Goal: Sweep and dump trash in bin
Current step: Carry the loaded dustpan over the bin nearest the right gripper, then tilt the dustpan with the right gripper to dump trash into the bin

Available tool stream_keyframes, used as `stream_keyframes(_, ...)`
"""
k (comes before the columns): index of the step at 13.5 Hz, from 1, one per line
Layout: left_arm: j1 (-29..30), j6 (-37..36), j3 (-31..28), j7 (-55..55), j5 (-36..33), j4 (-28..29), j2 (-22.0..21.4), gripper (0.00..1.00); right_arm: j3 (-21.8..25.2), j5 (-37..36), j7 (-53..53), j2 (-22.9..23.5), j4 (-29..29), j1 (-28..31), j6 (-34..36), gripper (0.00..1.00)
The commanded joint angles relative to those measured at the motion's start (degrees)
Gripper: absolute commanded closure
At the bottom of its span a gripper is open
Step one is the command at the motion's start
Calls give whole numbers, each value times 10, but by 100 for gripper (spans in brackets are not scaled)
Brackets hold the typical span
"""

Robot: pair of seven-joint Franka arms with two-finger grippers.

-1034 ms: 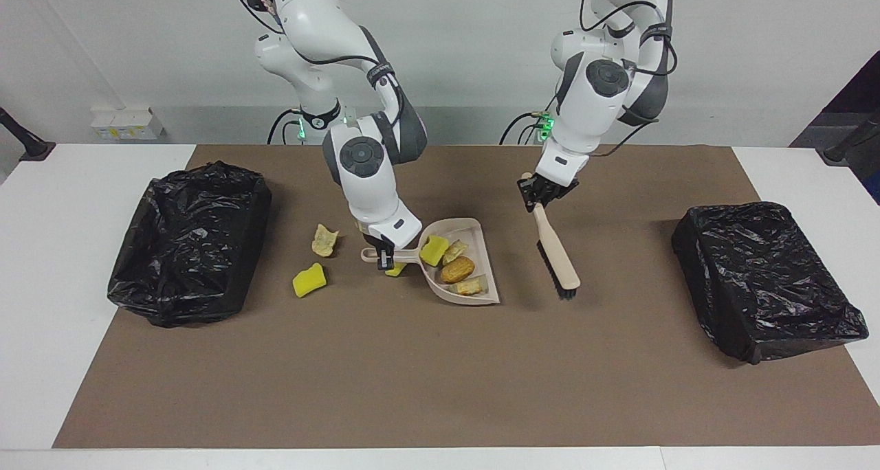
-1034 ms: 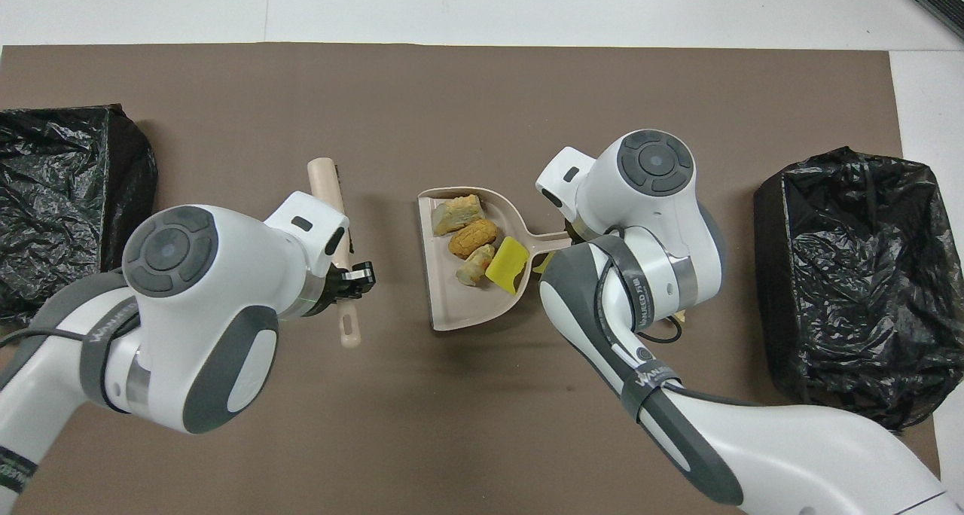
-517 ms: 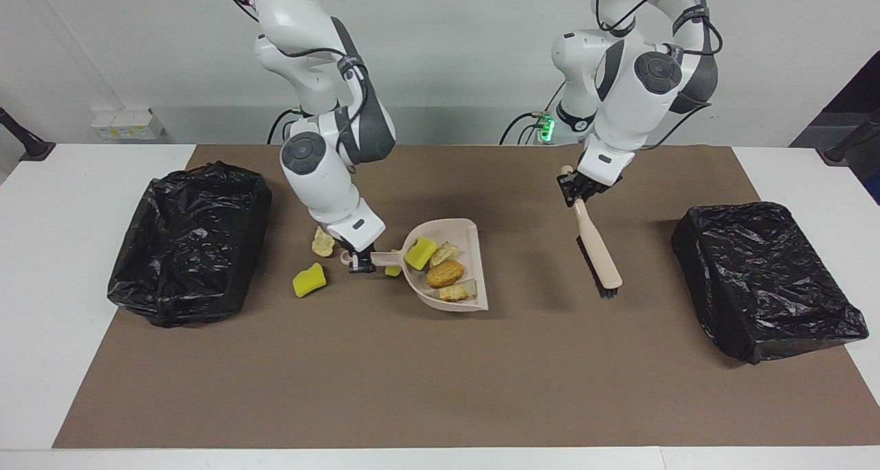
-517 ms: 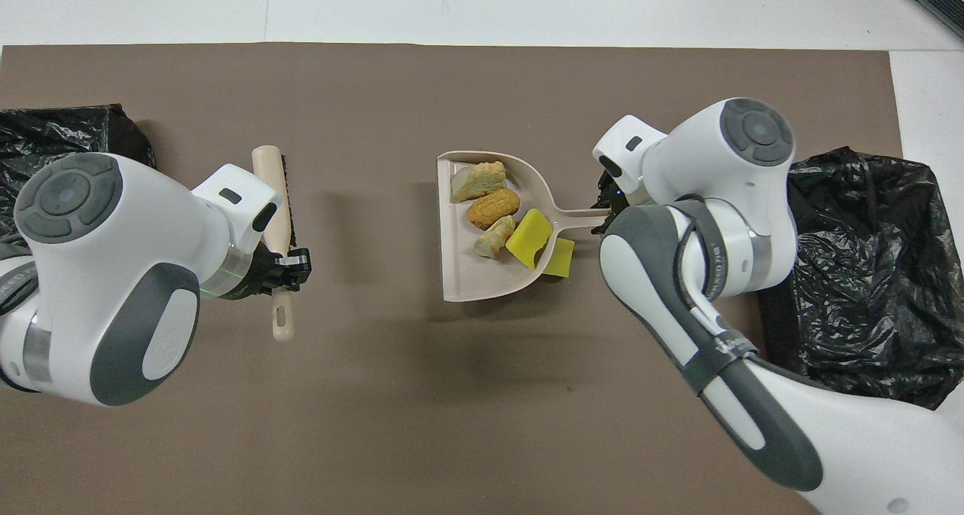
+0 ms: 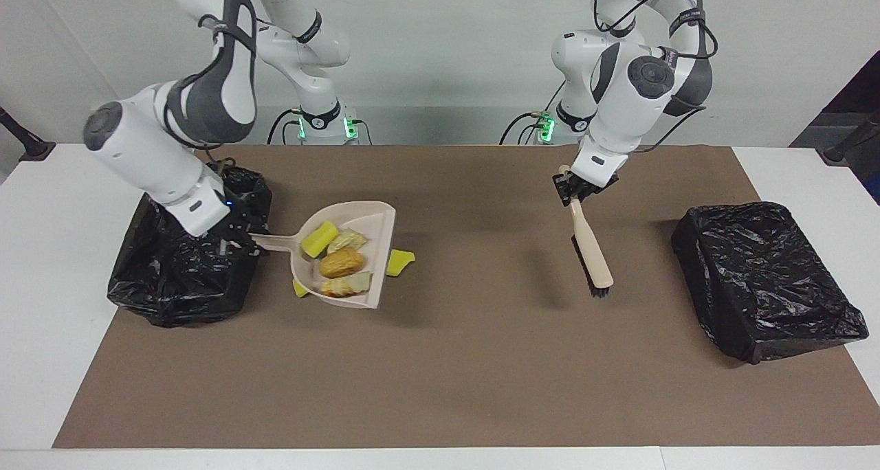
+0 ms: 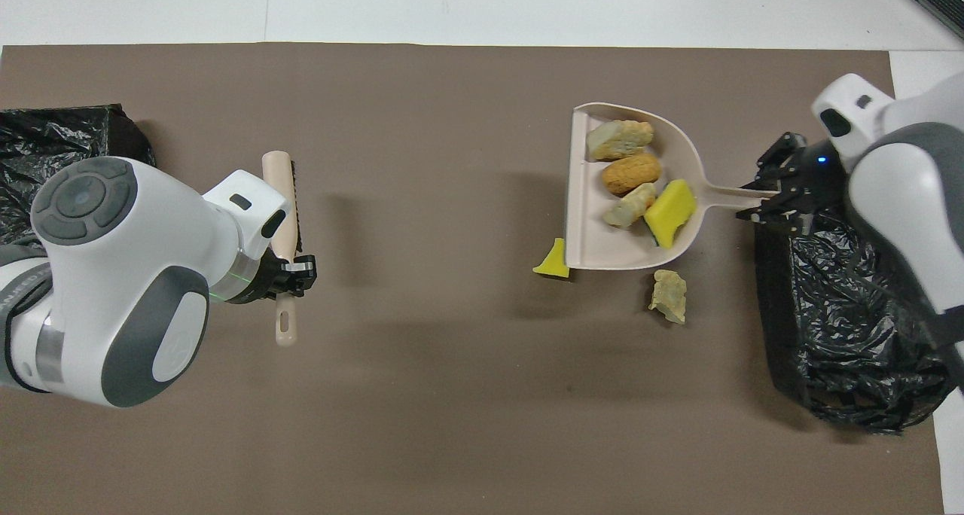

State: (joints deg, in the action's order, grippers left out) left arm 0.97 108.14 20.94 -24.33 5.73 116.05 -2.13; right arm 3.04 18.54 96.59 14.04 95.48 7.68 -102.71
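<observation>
Trash: 4 pieces (image 5: 342, 262) lie in the raised dustpan (image 5: 375, 293), left of centre in the facing view; a yellow scrap (image 5: 399, 262) lies on the mat (image 5: 447, 374) beside it. The right gripper (image 5: 230, 243) clamps the dustpan handle over the bin (image 5: 172, 284) at frame left. The left gripper (image 5: 572, 192) clamps the brush (image 5: 592, 253), right of centre.

High facing camera across table, steep overhead camera, both sharing brown mat (image 5: 440, 374)
</observation>
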Motion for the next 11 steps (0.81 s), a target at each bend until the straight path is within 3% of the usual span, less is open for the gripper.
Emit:
stream_keyframes(1,-30,11,1,-16,-6,52,-40,100,-8,9,44,6,-22,60,40,100)
stream_keyframes(5,-131,42,1,-82,10,159,-124,100,-2,-57,141,5,-28,142,40,100)
stream_keyframes(7,-201,53,1,-136,13,182,-128,100,-1,-105,179,5,-32,161,35,100)
stream_keyframes(9,-258,117,1,-201,15,217,-127,100,-1,-134,217,5,-34,190,30,100)
stream_keyframes(11,-283,169,2,-244,27,239,-123,100,0,-173,230,6,-34,202,18,100)
